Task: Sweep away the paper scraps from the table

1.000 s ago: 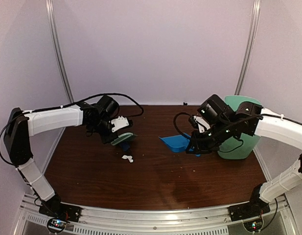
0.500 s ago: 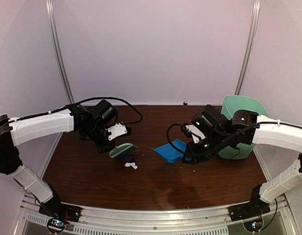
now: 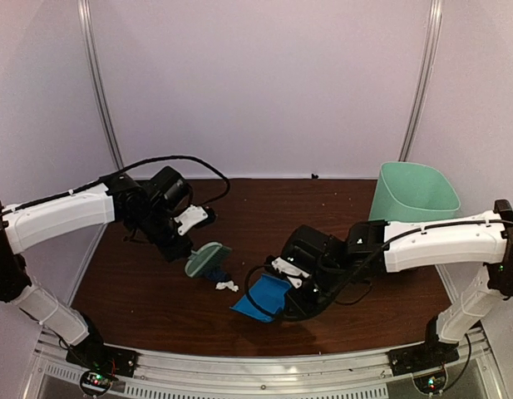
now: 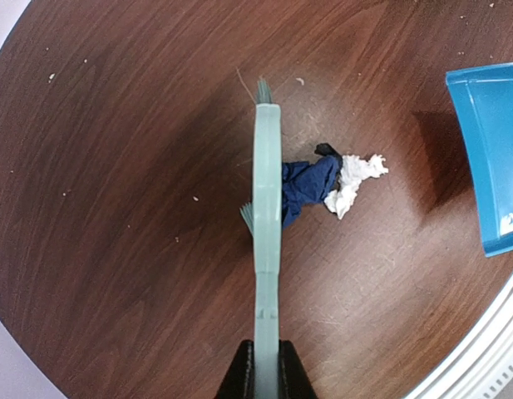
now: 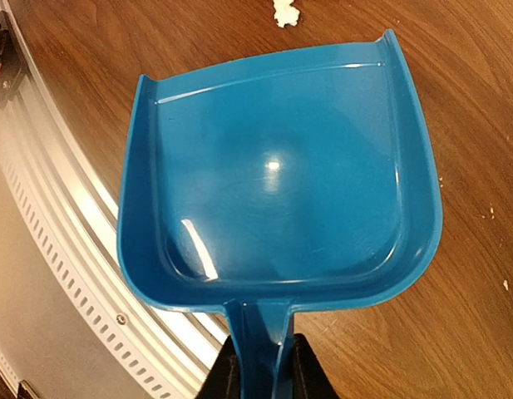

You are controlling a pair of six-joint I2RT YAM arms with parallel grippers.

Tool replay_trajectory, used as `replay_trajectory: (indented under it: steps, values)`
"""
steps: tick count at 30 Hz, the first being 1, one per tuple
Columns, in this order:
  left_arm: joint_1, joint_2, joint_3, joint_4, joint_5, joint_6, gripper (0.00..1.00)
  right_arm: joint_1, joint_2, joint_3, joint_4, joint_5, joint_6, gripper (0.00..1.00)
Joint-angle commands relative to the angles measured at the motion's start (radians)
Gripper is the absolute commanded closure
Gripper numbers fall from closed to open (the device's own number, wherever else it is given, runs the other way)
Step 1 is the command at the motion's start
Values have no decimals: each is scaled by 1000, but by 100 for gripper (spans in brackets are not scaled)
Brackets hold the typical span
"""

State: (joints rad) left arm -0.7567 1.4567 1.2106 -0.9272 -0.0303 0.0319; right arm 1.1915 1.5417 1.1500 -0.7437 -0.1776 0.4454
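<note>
Paper scraps lie mid-table: a dark blue wad (image 4: 302, 187), a small black one (image 4: 325, 150) and a white one (image 4: 352, 179), touching each other; the white one also shows in the top view (image 3: 226, 286) and at the upper edge of the right wrist view (image 5: 286, 12). My left gripper (image 4: 266, 370) is shut on the handle of the mint-green hand brush (image 4: 266, 208), whose head (image 3: 208, 258) stands right beside the blue wad. My right gripper (image 5: 263, 366) is shut on the handle of the blue dustpan (image 5: 281, 183), empty, held low just right of the scraps (image 3: 260, 298).
The mint-green bin (image 3: 414, 199) stands at the back right of the table (image 3: 156, 291). The silver rail (image 5: 65, 249) runs along the near edge, close under the dustpan. Tiny paper crumbs dot the wood.
My right arm has swung the dustpan from beside the bin forward and left, down near the front rail. My left arm has moved the brush and scraps slightly nearer.
</note>
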Motion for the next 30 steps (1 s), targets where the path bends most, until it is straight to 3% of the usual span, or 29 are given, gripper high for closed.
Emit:
replay_trajectory:
  steps: [1,7,30]
  values:
    - [-3,-16,-6,-14,61,-70,100,2,26,-25,108,-37,-34,100]
    - [-5,-4,3,-23,71,-93,100,2,130,-14,96,-53,-53,100]
    - [-36,21,39,-57,150,-102,100,-53,231,-33,218,-64,-25,100]
